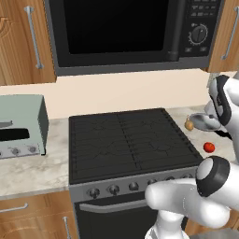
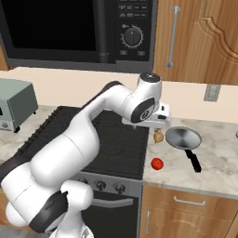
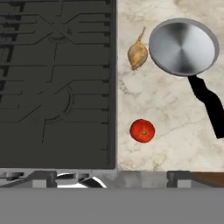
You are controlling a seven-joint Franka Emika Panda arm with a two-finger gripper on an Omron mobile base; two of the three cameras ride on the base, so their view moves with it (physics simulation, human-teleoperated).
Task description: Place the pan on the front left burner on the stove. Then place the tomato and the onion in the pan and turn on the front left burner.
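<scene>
On the tabletop [image 3: 175, 131] at the stove's [image 1: 126, 140] 3 o'clock side sit the pan [image 3: 183, 46], onion [image 3: 137, 54] and tomato [image 3: 142, 131]. The end effector [image 2: 155, 122] hovers above, jaws spread, empty. Step in hand: fetching the pan; next, descend onto its handle.

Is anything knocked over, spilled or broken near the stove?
Nothing stands out. The pan sits flat and upright on the counter right of the stove, with the onion just beside it and the tomato nearer the front edge. No spills or damage show.
</scene>
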